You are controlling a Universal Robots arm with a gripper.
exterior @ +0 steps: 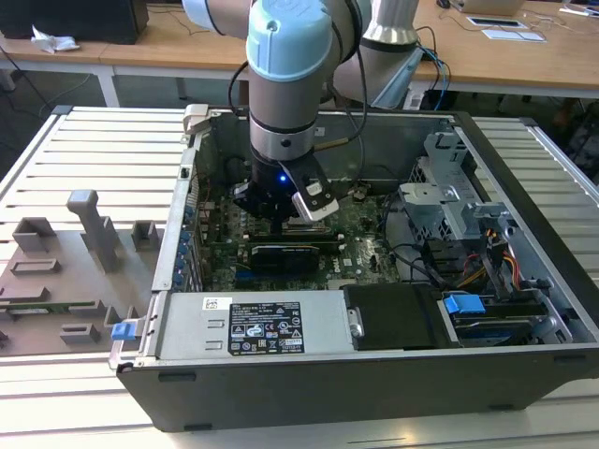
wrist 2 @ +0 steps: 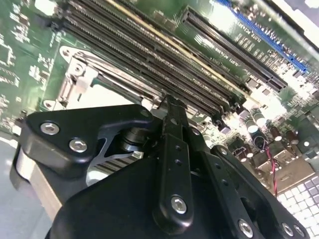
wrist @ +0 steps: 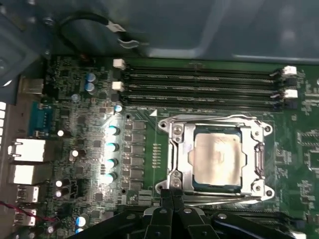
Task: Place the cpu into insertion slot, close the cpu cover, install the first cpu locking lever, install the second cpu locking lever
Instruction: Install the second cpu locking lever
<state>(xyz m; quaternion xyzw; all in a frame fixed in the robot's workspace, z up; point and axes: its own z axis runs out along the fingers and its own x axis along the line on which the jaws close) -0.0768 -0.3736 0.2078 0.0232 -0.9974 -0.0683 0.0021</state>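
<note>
Your tool is clenched, its two black fingertips pressed together with nothing between them. It hangs low inside the open computer case, just above the motherboard. The tips sit at the edge of the socket, touching or nearly touching the locking lever along that side. Just ahead of the tips, the cpu lies flat in its slot, silver top up, with the cpu cover folded down around it. Beyond the socket run the memory slots. The case stands on the slatted worktop.
</note>
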